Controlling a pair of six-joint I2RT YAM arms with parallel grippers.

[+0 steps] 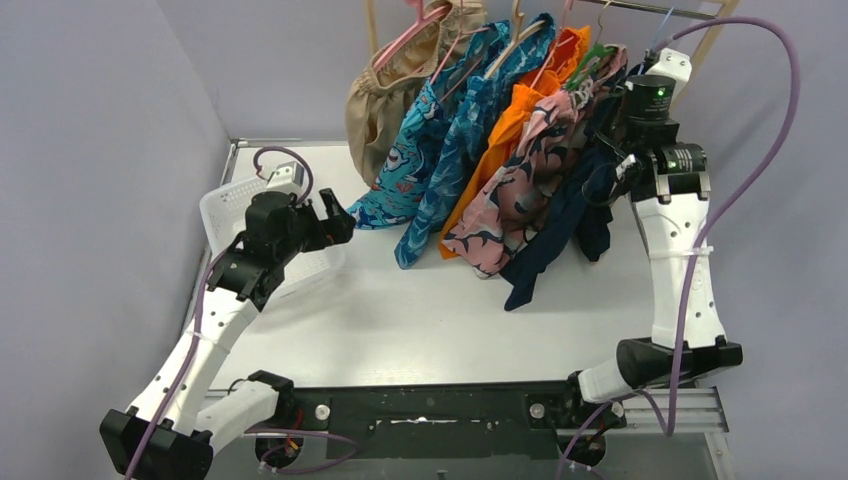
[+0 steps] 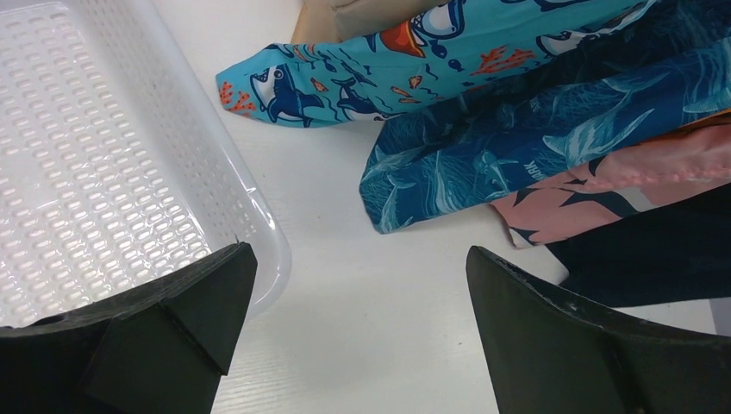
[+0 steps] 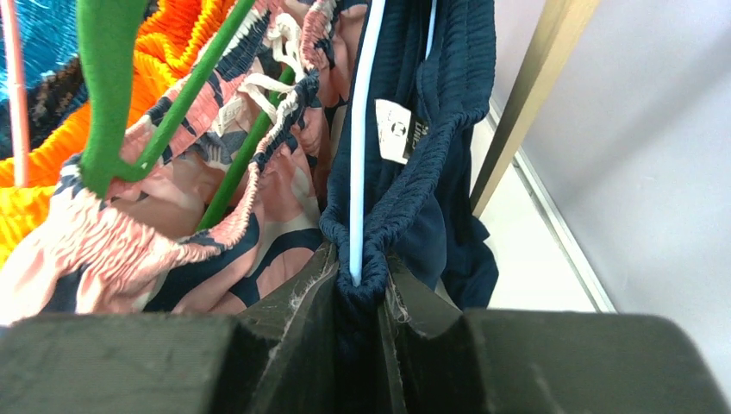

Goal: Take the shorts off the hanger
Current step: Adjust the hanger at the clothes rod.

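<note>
Six pairs of shorts hang in a row from a rail (image 1: pixel 650 8) across the upper middle of the overhead view, their hems trailing onto the table (image 1: pixel 420 320). Far left sits a white perforated basket (image 1: pixel 222 205). The left gripper (image 1: pixel 338 222) hovers just beside its right rim, jaws spread wide with nothing between them. Its own camera shows only bare tabletop in the gap.

Moving right, the tan shorts (image 1: pixel 385 95) come first. Next are the turquoise print pair (image 1: pixel 420 150), the dark teal-blue pair (image 1: pixel 465 140) and the orange pair (image 1: pixel 510 130). The pink shark-print pair (image 1: pixel 520 190) follows on a green hanger (image 3: pixel 108 86), and last come the navy shorts (image 1: pixel 555 230).

At the upper right, the right gripper (image 1: pixel 618 168) is raised to the navy waistband. Its wrist view shows the two fingers (image 3: pixel 293 302) drawn close, pinching a fold of that ribbed navy elastic. The light blue hanger (image 3: pixel 362 129) runs down into the same fold.
</note>
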